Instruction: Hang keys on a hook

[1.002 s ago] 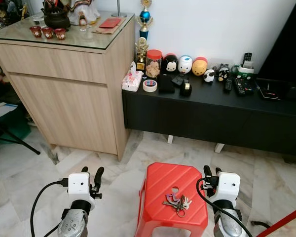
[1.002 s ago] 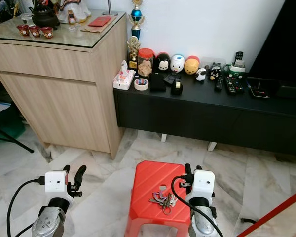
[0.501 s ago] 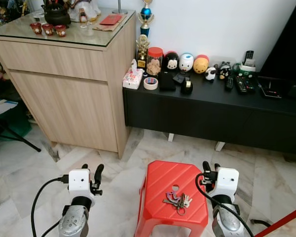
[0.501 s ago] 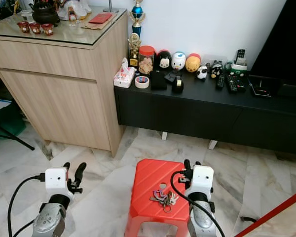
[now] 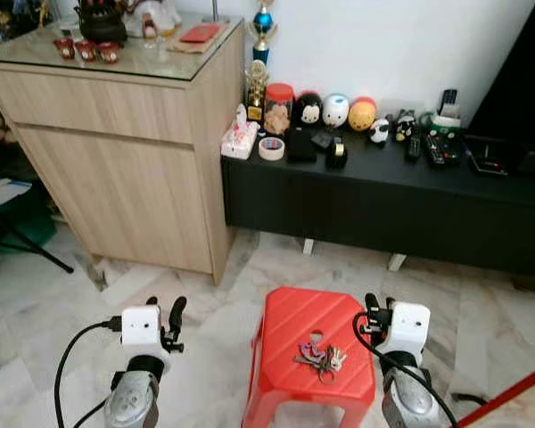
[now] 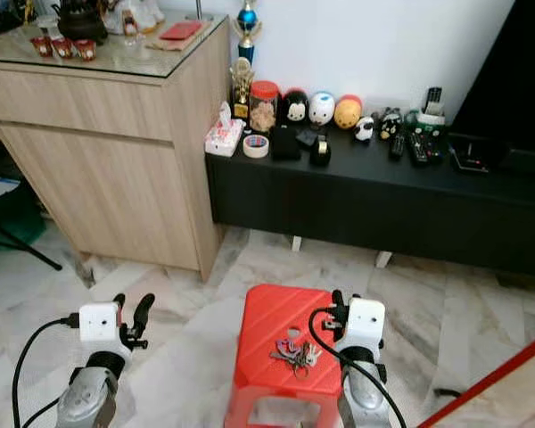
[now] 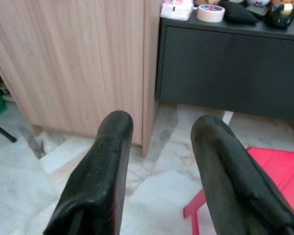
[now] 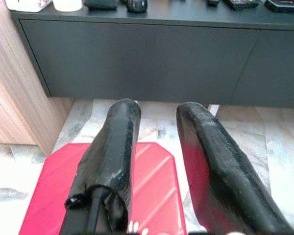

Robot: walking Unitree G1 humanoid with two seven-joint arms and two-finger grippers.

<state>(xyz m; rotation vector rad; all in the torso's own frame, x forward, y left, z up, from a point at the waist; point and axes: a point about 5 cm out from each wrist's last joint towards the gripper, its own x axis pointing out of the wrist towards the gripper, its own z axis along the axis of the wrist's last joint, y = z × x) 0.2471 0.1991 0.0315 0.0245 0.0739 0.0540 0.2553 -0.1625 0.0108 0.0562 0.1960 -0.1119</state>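
Observation:
A bunch of keys point(image 5: 319, 359) with coloured tags lies on a red plastic stool point(image 5: 290, 330) on the marble floor, near the stool's front edge. My right gripper point(image 5: 377, 307) is held just right of the stool, open and holding nothing; the stool's top point(image 8: 154, 183) lies below its fingers point(image 8: 112, 147). My left gripper point(image 5: 163, 310) is held over the floor left of the stool, open and holding nothing, with the stool's corner point(image 7: 279, 171) beside one of its fingers point(image 7: 105, 152).
A light wooden cabinet point(image 5: 134, 169) with a glass top stands at the back left. A low black console point(image 5: 383, 201) along the white wall carries toys, a tape roll point(image 5: 270, 148) and remotes. A red bar point(image 5: 508, 401) crosses the floor at the lower right.
The camera has tilted slightly, so the whole scene sits a little higher in the picture. Both grippers and the keys keep their places relative to the stool.

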